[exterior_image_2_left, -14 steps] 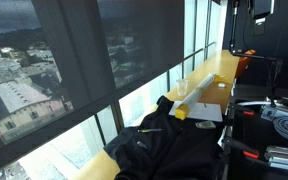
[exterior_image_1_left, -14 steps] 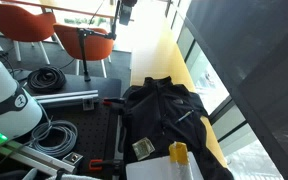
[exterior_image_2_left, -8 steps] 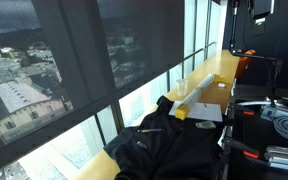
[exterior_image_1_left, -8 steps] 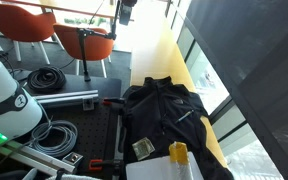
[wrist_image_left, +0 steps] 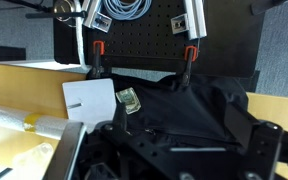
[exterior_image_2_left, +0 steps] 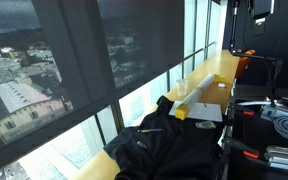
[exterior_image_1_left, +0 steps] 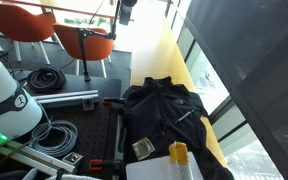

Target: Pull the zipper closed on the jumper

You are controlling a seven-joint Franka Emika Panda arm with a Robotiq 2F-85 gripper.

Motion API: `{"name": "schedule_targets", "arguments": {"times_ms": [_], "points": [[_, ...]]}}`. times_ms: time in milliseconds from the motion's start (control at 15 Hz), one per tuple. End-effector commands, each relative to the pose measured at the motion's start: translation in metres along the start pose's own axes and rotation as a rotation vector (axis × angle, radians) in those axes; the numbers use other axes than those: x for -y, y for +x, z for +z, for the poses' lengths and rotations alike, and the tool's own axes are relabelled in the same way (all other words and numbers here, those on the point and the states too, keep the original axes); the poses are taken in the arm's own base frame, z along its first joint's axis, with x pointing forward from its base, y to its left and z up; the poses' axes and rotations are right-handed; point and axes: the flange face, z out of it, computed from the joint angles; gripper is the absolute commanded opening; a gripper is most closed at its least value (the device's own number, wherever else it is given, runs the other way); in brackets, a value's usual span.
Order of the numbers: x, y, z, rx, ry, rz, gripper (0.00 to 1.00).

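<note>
The black jumper point(exterior_image_1_left: 164, 110) lies crumpled on the yellow table by the window; it also shows in the exterior view point(exterior_image_2_left: 169, 145) and in the wrist view point(wrist_image_left: 189, 105). Its zipper point(wrist_image_left: 150, 131) shows as a thin line across the dark cloth, with the pull at its left end. My gripper point(wrist_image_left: 179, 138) is open and empty, high above the jumper. It shows at the top of both exterior views point(exterior_image_1_left: 127, 10) point(exterior_image_2_left: 259, 10), well clear of the cloth.
A white sheet point(wrist_image_left: 89, 100) and a long white tube with a yellow end point(exterior_image_1_left: 178, 152) lie next to the jumper, and a small green note lies on it. Red clamps point(wrist_image_left: 97, 48) hold the black pegboard edge. Coiled cables point(exterior_image_1_left: 44, 78), orange chairs point(exterior_image_1_left: 29, 22) and the window glass point(exterior_image_2_left: 104, 60) surround the table.
</note>
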Motion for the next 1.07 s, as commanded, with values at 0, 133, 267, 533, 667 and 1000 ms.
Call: {"name": "schedule_targets", "arguments": {"times_ms": [0, 133, 267, 533, 667, 1000], "points": [[0.0, 0.0, 0.0, 0.001, 0.0, 0.0, 1.0], [-0.008, 0.002, 0.002, -0.018, -0.026, 0.001, 1.0], [-0.015, 0.007, 0.009, -0.06, -0.072, -0.024, 1.0], [-0.029, 0.029, 0.036, -0.193, -0.126, -0.059, 1.0], [-0.033, 0.042, 0.058, -0.256, -0.127, -0.055, 1.0], [-0.033, 0.085, 0.131, -0.329, -0.108, -0.063, 1.0]]}}
